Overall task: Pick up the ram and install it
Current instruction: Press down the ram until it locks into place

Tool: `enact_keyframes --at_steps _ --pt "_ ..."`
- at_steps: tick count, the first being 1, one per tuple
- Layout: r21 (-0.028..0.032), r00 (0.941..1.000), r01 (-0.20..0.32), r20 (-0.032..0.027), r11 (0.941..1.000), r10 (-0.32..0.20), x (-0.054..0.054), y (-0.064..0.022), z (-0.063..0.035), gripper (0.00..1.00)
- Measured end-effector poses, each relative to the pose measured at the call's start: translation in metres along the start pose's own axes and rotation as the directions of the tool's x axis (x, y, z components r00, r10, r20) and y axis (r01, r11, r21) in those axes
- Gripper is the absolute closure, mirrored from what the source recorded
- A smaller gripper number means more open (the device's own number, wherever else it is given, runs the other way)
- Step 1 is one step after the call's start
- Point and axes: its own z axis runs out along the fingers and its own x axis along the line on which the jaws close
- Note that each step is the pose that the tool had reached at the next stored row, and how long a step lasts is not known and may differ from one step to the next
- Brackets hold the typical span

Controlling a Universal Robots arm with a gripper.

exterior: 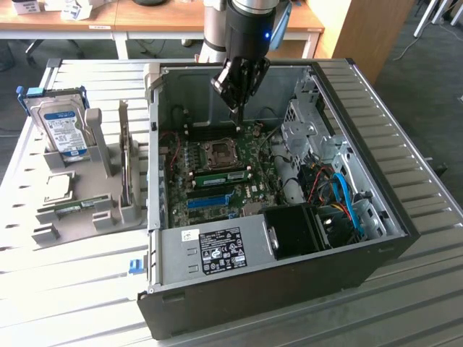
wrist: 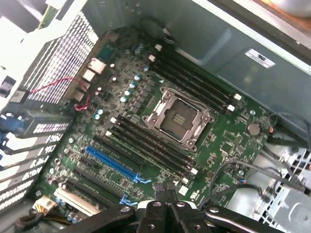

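My gripper [exterior: 238, 116] hangs inside the open computer case [exterior: 376, 249], over the back part of the motherboard [exterior: 217, 163]. Its fingers are shut with nothing between them. In the wrist view the shut fingertips [wrist: 167, 193] point down at the board near the CPU socket [wrist: 177, 116] and the rows of black memory slots [wrist: 150, 145]. A long green ram stick [exterior: 219, 174] stands in a slot on the near side of the socket in the exterior view. Another green ram stick [exterior: 72, 207] lies in the grey holder [exterior: 108, 217] outside the case, at the exterior view's left.
A silver hard drive [exterior: 61, 126] with a blue-white label stands in the holder. A blue slot strip [exterior: 210, 199] [wrist: 114, 162] crosses the board. Drive cages, cables [exterior: 340, 191] and a black box [exterior: 293, 231] crowd the case's right side. Case walls surround the board.
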Motion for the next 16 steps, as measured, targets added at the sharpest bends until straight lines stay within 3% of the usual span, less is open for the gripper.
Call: enact_keyframes --at_steps 8,16 --pt "0.0017 0.9937 -0.112 0.0042 0.9937 0.112 0.0 0.0 0.0 0.89" --pt "0.0029 0.9749 -0.223 0.0087 0.9749 0.223 0.0 0.0 0.0001 0.89"
